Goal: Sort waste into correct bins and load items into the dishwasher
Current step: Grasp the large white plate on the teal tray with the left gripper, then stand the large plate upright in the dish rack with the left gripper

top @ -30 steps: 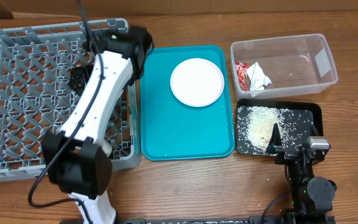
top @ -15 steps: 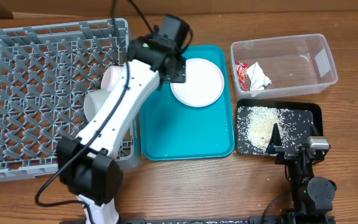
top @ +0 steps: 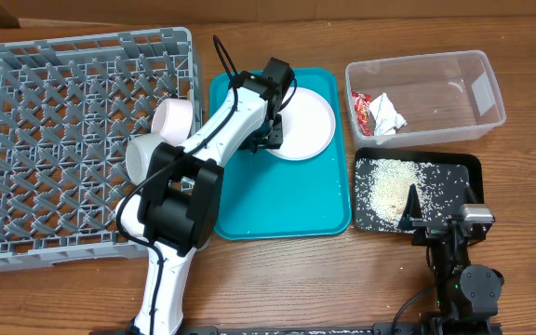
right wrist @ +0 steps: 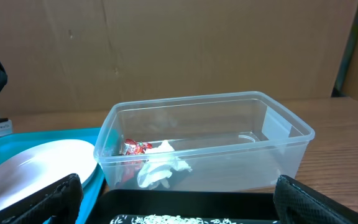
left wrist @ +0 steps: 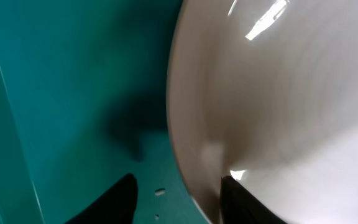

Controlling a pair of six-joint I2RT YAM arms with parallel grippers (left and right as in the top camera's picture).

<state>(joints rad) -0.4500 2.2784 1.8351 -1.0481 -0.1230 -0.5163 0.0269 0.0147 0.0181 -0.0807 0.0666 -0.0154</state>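
My left tool (top: 270, 140) is open, fingers straddling the white plate's (top: 305, 121) rim on the teal tray (top: 287, 205). My right tool (right wrist: 173, 208) rests open beside the black tray.

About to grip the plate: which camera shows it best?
Overhead: the whole plate on the tray, left gripper at its edge. Left wrist shows only a blurred rim close up; right wrist shows a low sliver.

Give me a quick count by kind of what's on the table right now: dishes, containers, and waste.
Dishes: 4, the white plate and three pale cups in the rack.
Containers and trays: 4, the grey dish rack, teal tray, clear bin and black tray.
Waste: 2, crumpled wrappers in the clear bin and spilled rice in the black tray.
Total: 10
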